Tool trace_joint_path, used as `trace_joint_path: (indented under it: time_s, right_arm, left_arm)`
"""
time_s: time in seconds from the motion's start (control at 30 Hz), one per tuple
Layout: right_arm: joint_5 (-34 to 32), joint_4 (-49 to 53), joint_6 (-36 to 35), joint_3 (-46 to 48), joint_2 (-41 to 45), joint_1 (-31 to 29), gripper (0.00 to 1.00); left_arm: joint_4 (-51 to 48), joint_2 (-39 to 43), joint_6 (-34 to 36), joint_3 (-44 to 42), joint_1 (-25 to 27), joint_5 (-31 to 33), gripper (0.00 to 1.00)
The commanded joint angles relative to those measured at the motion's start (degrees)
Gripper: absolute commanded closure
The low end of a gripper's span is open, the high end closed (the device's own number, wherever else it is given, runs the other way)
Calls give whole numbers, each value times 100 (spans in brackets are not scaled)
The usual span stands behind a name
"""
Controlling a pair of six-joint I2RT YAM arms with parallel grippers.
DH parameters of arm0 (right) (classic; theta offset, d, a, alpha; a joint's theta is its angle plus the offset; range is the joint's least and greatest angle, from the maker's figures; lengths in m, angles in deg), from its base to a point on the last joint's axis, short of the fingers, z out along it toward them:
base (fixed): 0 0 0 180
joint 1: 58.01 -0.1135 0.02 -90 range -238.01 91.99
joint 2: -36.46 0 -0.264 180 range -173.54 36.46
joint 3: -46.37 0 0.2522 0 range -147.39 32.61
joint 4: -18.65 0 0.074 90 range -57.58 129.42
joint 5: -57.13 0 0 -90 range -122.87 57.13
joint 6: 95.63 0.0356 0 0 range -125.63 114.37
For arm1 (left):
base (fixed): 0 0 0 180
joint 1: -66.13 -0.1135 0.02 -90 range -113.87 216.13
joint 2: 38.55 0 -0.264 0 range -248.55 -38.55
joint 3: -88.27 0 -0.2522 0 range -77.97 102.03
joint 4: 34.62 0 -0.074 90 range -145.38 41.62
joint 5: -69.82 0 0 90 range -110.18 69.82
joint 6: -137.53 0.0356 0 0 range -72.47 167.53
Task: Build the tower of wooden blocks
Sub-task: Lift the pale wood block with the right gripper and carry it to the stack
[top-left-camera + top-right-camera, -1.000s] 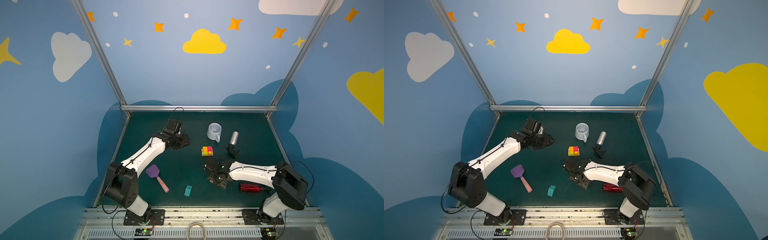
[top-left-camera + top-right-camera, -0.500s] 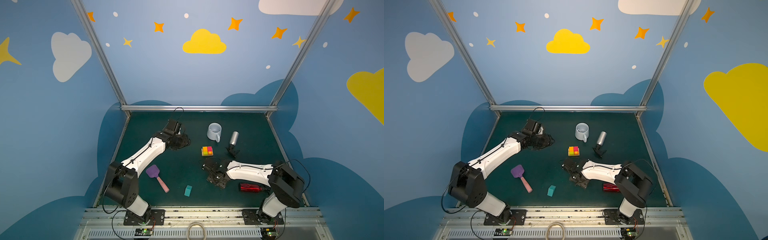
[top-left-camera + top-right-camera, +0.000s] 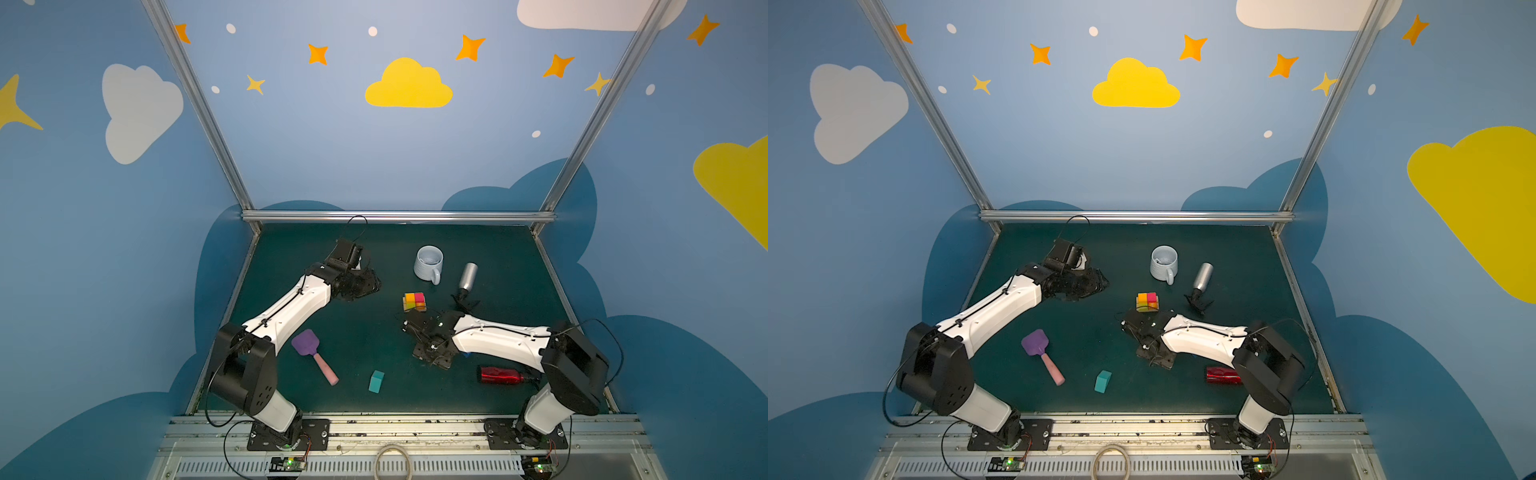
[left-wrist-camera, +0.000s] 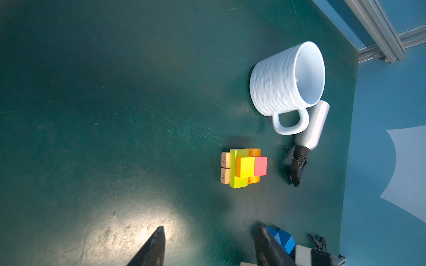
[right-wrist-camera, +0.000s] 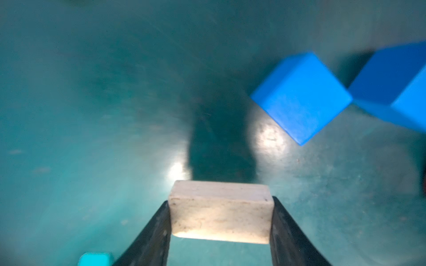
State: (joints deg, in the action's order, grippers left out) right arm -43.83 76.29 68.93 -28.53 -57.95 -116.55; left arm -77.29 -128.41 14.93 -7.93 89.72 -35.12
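Cream wood block (image 5: 220,214) sits pinched btwn the fingers of the right claw (image 5: 220,200), so that claw is closed on it. The view is blurred, so can't tell if the block rests on the green worktop (image 3: 357,328) or hangs just off it. Two blue cubes (image 5: 302,99) lie near that claw, corner to corner on the worktop.

Over on the left-rear part of the worktop, the left claw (image 4: 210,226) has its fingers spread w/ nothing btwn them, well apart from all the blocks.

Mid-worktop in both top views stands the tower (image 3: 414,301), just beyond the right claw. It has two tan bars (image 4: 225,168) at the bottom, w/ a yellow-green bar (image 4: 239,183) and an orange bar (image 4: 254,152) laid across them. An orange cube (image 4: 244,167) and a pink cube (image 4: 260,166) sit side by side on top.

Nr the front edge the teal house-shaped piece (image 3: 376,381) lies alone, btwn the purple spatula (image 3: 309,347) w/ pink handle and the red bottle (image 3: 500,375).

Behind the tower the white mug (image 3: 428,264) stands upright. Near the mug, the silver bottle (image 3: 468,276) lies w/ its black cap toward the front.
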Motion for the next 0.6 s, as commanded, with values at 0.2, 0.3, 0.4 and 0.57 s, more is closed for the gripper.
trace_joint_path:
  time_s: [0.2,0.3,0.4,0.57]
  right_arm:
    - [157,840,-2036,-1039,250,589,49]
    - [121,1066,-2602,-1512,109,805,49]
    - [206,1131,-3120,-1903,-99,1011,49]
    - [502,1149,-3861,-2499,-632,1338,49]
  left_arm:
    - [-62,-14,159,-26,-61,34,38]
    - [-99,-29,178,-10,-68,58,39]
    - [-132,-46,210,22,-73,106,39]
    - [-264,-42,253,98,-107,237,39]
